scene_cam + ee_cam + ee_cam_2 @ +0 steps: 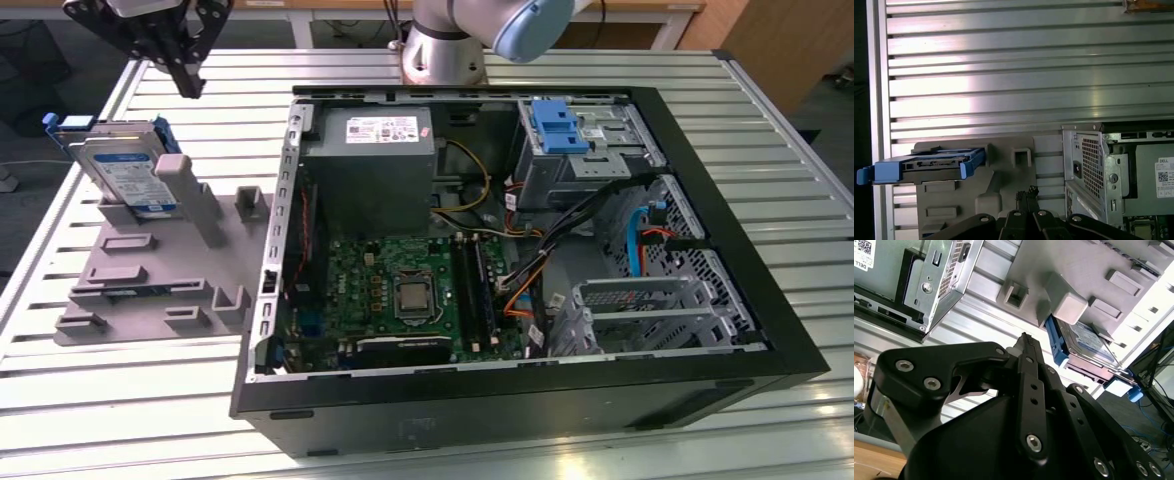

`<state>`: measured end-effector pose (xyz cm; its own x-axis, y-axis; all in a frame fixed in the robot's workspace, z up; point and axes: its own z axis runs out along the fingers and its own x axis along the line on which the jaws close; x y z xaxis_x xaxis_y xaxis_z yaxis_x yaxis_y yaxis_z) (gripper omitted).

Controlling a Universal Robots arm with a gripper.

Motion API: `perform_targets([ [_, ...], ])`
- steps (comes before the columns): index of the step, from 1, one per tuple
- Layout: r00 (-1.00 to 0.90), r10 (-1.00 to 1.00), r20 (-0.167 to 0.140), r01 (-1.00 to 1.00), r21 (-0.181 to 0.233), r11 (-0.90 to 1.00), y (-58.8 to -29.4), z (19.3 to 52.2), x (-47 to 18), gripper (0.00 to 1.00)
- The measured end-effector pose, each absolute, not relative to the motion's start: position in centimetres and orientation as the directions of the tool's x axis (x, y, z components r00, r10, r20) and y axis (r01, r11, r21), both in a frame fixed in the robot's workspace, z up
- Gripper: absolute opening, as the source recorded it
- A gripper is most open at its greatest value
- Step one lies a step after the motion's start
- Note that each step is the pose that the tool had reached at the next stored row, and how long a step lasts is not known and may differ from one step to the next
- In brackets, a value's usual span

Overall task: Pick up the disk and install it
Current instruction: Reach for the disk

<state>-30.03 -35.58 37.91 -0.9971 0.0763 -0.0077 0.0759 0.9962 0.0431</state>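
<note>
Gripper (pixel 1027 193) hung with fingertips together, seen against the grey holder (pixel 1004 172). Taking the fingertips' heading as twelve: the disk (pixel 929 167), edge-on in its blue carrier, sat in the holder at ten o'clock. The computer case (pixel 1094 170) stood at two o'clock. The slatted table (pixel 1004 75) lay at twelve.

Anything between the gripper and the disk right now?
Nothing visible does. The gripper hangs shut in open air above the disk, which stands on edge in the grey fixture. The fixture's grey post stands by the disk's label face, beside that path, not across it.
</note>
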Motion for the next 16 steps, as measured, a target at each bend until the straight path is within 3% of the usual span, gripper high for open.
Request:
perform_targets([
  [16, -0.997, 0.076, -0.008, 0.076, 0.043, 0.996, -35.55, 37.8, -30.8, 0.11],
])
